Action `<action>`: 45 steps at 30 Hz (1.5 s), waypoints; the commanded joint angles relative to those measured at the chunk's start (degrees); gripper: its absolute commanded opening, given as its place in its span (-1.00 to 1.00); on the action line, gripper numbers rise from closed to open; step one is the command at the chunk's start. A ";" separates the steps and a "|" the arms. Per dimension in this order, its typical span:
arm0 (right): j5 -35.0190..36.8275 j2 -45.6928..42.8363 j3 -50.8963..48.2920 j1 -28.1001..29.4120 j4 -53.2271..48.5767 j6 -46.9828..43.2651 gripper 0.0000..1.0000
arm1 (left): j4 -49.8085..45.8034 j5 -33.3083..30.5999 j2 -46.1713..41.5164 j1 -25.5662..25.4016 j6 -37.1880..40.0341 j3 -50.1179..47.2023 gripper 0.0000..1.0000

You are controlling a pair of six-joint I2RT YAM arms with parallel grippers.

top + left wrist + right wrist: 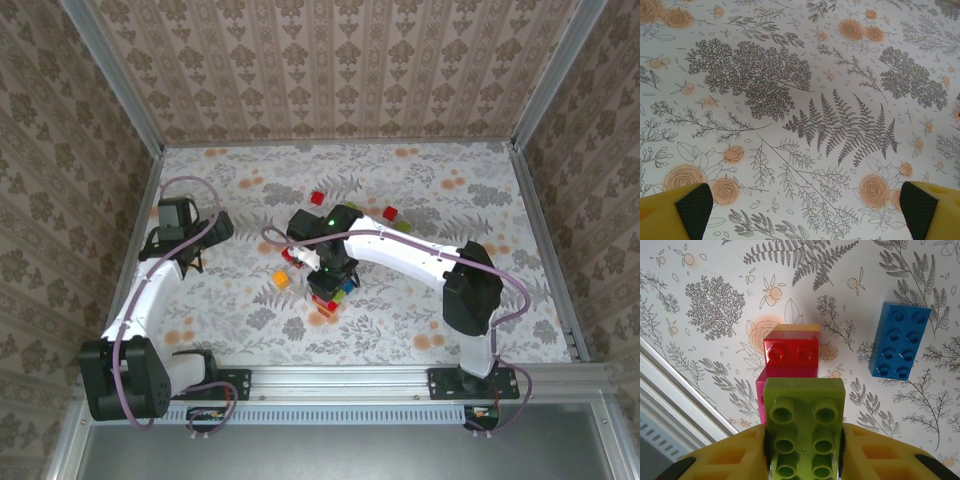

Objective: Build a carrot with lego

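A lime-green oblong plastic brick (805,430) is pinched by the right jaws, apparently for stacking. The left jaws are spread.

Both my arms share one build. The left arm (145,295) and the right arm (400,250) wear smooth white shells between chunky black joints, and each stands on a flat black base plate (215,385). A mauve cable (195,215) runs along each arm in loose loops. A small green light (331,222) glows on my right wrist. The left gripper (805,207) and the right gripper (805,452) have blocky yellow plastic fingers (660,212); the left one's are faced with dark, grainy pads (695,207).
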 commanded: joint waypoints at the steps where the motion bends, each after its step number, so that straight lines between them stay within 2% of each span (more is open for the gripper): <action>1: -1.40 1.20 1.97 0.58 -1.67 -1.13 -0.28 | -0.76 0.29 -0.44 -0.30 1.07 1.61 1.00; 29: -2.26 3.57 2.41 1.35 -1.29 -1.14 -0.29 | -0.87 0.20 -0.30 -0.29 1.13 1.65 1.00; 45: -0.41 4.64 0.13 2.05 -2.26 -1.32 -0.30 | -0.88 0.31 -0.40 -0.24 1.00 1.61 1.00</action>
